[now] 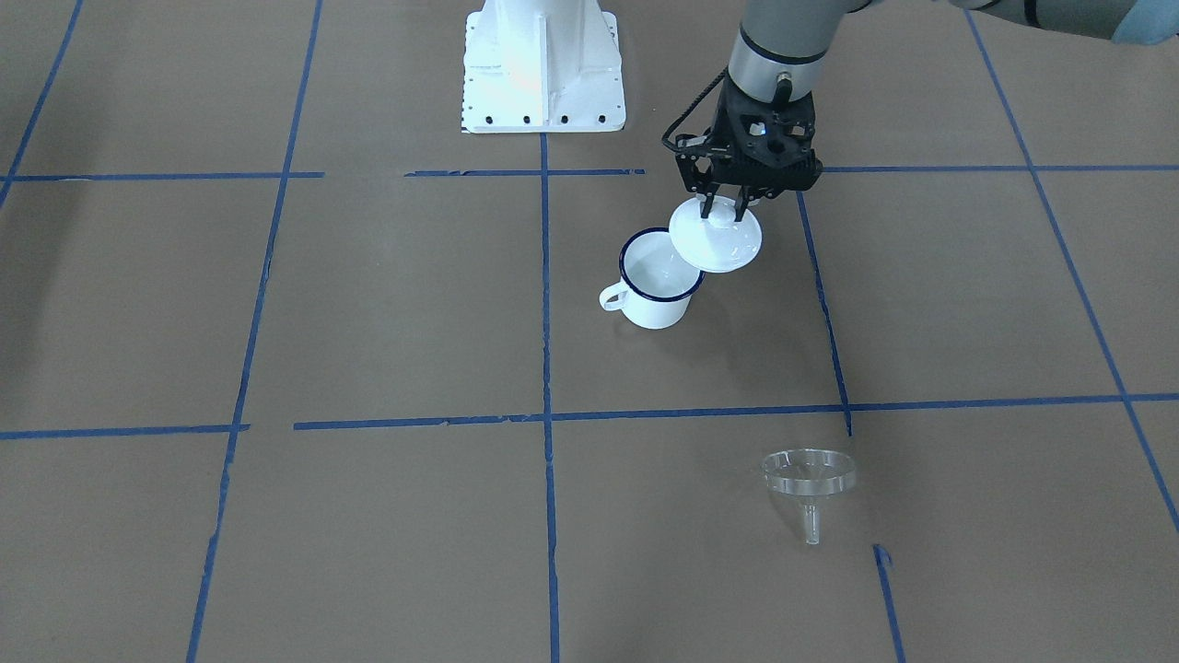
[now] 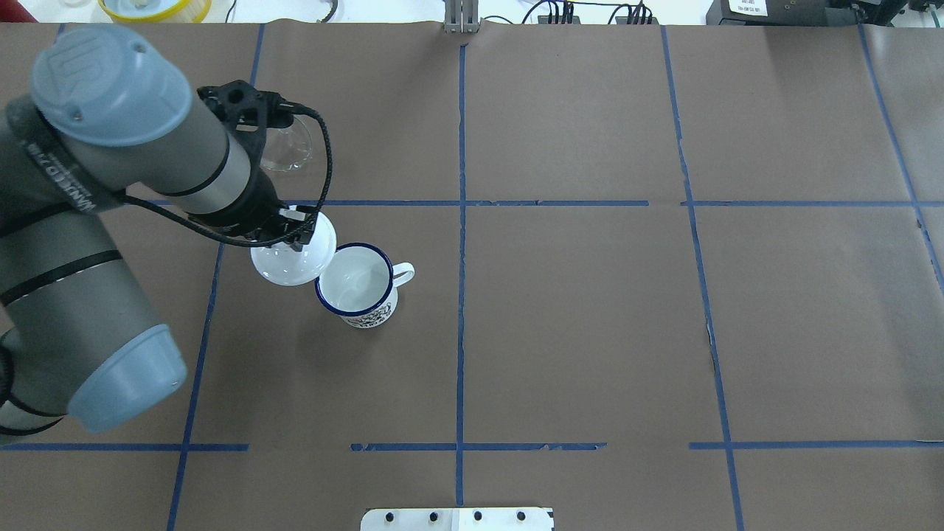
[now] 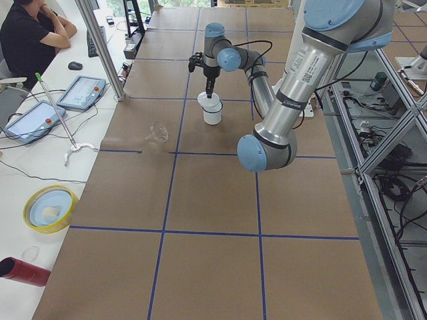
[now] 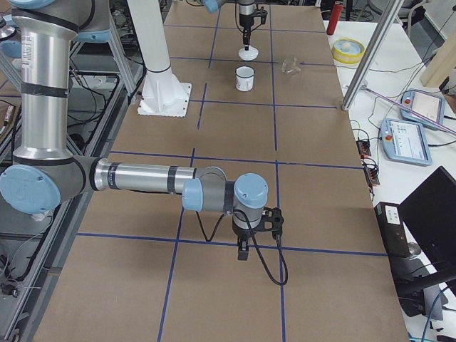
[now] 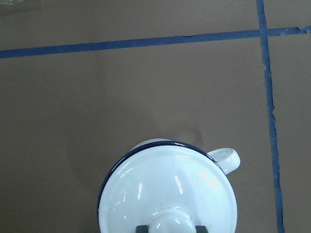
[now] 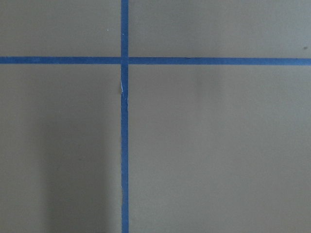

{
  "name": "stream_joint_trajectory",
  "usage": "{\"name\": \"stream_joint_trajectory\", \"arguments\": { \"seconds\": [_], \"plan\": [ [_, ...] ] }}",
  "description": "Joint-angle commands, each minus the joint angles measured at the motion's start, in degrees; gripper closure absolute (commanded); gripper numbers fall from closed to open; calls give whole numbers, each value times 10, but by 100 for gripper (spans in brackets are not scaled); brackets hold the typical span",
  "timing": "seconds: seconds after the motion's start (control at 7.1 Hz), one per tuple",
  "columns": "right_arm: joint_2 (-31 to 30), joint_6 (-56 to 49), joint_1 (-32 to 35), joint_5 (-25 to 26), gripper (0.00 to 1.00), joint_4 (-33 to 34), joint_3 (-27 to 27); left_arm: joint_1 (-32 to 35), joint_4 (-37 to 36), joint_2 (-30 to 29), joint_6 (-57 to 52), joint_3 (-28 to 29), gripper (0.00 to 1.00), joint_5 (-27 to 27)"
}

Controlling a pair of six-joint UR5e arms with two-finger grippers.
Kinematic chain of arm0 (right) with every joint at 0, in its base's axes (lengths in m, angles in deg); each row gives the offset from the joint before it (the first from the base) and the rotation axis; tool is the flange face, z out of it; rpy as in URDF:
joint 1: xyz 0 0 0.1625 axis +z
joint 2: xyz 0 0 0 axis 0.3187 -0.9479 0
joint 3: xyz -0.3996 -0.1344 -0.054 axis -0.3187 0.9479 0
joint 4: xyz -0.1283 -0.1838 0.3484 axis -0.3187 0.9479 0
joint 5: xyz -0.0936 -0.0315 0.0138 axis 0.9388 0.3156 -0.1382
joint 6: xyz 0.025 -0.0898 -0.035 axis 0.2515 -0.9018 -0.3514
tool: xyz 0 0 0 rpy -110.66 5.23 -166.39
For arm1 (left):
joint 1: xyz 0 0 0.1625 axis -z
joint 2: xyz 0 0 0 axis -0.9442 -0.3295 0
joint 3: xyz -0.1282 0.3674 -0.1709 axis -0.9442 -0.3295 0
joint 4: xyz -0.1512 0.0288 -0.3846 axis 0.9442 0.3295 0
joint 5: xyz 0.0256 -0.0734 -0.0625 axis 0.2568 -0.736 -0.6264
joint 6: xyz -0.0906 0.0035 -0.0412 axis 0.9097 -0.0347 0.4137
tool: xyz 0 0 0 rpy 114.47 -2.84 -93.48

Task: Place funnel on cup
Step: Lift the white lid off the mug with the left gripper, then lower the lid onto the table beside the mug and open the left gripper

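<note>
while left pincer grips lid beside cup — funnel stem points away from robot base; right pincer — cannot tell.

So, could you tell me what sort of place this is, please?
Most likely a robotics lab workcell: the left arm works over a paper-covered table marked with a blue tape grid, and teach pendants lie on a side bench beside an operator.
</note>
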State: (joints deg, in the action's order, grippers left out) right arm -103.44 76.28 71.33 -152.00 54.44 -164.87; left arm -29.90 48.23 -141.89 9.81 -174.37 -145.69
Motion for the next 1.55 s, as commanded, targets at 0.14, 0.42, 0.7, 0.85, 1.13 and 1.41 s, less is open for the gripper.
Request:
{"name": "stream_joint_trajectory", "arguments": {
  "seconds": [0.14,0.42,0.7,0.85,1.13,1.41],
  "plan": [
    [0,0,0,0,0,0,0,5,239,170,-11,24,100,1],
    [0,0,0,0,0,0,0,-2,257,164,-14,89,100,24],
    [1,0,0,0,0,0,0,-3,283,146,-16,142,100,25],
    [0,0,0,0,0,0,0,-5,283,134,-18,155,100,26],
    [0,0,0,0,0,0,0,-6,283,129,-19,160,95,25],
    [1,0,0,0,0,0,0,-6,283,124,-20,160,0,25]
  ]
}}
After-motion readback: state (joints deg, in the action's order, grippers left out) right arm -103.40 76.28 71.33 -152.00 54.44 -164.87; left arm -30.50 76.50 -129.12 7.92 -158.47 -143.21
